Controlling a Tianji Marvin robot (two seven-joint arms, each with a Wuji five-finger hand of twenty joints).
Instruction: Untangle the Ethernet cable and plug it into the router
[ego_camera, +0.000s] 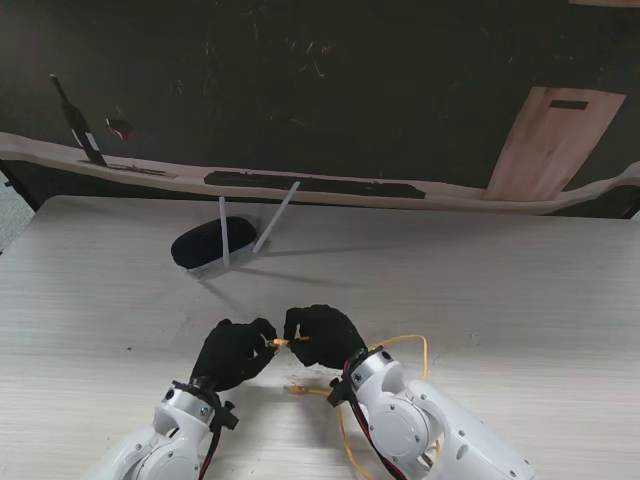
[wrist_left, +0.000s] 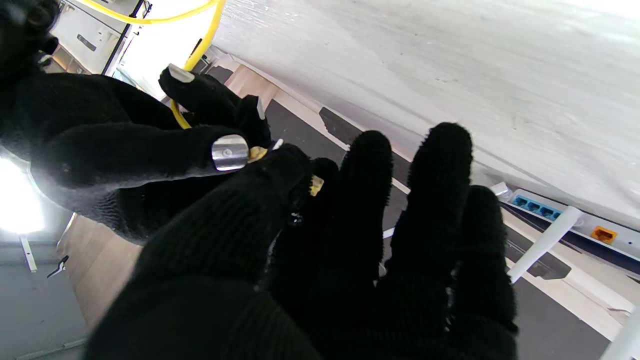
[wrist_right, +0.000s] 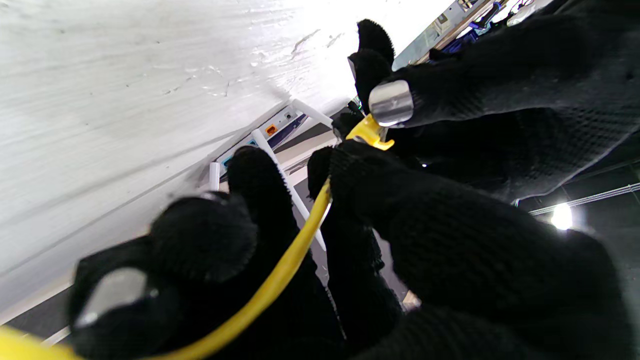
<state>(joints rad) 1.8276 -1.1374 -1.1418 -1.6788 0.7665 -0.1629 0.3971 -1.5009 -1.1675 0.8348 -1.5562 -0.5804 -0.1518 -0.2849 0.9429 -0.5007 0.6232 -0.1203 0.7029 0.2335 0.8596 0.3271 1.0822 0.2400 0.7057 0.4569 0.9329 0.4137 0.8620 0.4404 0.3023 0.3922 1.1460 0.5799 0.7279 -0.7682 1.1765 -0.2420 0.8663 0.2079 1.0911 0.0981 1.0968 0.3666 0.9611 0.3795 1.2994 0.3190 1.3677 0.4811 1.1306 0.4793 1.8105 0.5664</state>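
Note:
The yellow Ethernet cable (wrist_right: 285, 265) runs through my right hand (ego_camera: 322, 335), which is shut on it just behind the plug (ego_camera: 281, 343). My left hand (ego_camera: 232, 352) meets it fingertip to fingertip and pinches the yellow plug (wrist_right: 371, 133) from the other side. Both hands hover low over the table, near me. Behind the right wrist the cable's slack loops (ego_camera: 412, 339) on the table. The router (ego_camera: 200, 245), dark-topped with two white antennas (ego_camera: 277, 215), lies farther from me and to the left. Its blue ports (wrist_left: 537, 207) and orange port (wrist_left: 603, 233) face the hands.
The pale wooden table (ego_camera: 500, 290) spreads wide around the hands. A curved wooden ledge (ego_camera: 330, 190) with a dark strip runs along its far edge. A wooden board (ego_camera: 550, 140) leans at the back right.

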